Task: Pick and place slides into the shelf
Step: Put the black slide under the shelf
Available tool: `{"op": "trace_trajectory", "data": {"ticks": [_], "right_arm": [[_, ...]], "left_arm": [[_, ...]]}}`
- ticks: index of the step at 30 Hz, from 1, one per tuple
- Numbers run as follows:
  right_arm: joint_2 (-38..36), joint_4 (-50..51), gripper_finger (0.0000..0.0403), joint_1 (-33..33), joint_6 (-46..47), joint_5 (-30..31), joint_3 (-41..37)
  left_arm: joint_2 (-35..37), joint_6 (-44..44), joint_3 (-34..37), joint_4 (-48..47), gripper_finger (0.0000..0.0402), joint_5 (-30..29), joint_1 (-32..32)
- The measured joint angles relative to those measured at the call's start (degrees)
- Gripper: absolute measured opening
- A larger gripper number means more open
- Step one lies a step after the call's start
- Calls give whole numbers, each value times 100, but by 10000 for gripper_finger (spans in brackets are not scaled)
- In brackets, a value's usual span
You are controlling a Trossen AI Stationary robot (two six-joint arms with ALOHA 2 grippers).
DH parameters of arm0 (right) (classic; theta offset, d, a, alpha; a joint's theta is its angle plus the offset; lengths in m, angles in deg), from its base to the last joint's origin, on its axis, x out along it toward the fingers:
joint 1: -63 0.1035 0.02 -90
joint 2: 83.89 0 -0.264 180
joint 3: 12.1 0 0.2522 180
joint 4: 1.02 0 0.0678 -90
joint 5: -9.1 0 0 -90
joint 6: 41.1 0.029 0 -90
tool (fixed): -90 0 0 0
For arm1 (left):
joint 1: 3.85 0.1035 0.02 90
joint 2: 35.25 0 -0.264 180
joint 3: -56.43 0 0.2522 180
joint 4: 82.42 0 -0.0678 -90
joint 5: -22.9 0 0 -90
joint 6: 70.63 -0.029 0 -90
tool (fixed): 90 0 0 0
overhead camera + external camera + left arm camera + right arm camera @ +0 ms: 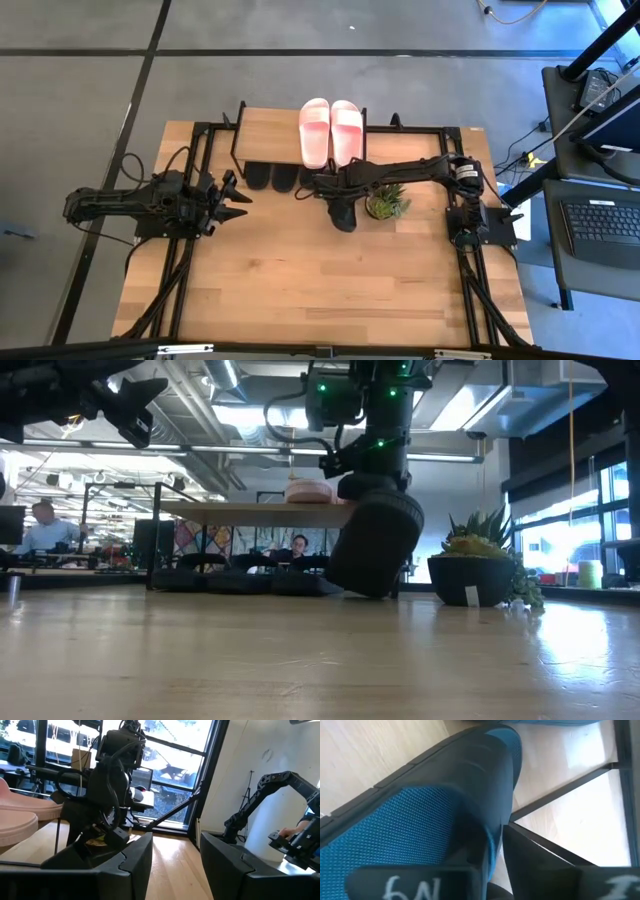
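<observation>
Slides — two pink (331, 131), four black (343, 212)

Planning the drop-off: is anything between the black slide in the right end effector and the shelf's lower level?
Nothing visible blocks it. The black slide hangs from the right end effector just before the shelf; other black slides already fill part of the lower level.

Under the shelf (270, 128) we see only the heels of the black slides (272, 178); the plank hides the rest. In the right wrist view the held slide (445, 805) runs past the frame, its full shape unreadable.
</observation>
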Motion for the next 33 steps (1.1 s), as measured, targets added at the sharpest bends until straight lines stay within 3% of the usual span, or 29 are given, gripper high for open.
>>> {"op": "trace_trajectory", "data": {"ticks": [18, 28, 33], "right_arm": [[0, 206, 135, -1, 138, -601, 74], [0, 1357, 160, 349, 288, -956, 1372], [-271, 1439, 161, 840, -493, -1034, 2032]], "left_arm": [[1, 5, 0, -3, 156, 0, 1], [-23, 3, 0, 4, 156, 341, -33], [-326, -76, 0, 18, 156, 327, -267]]}}
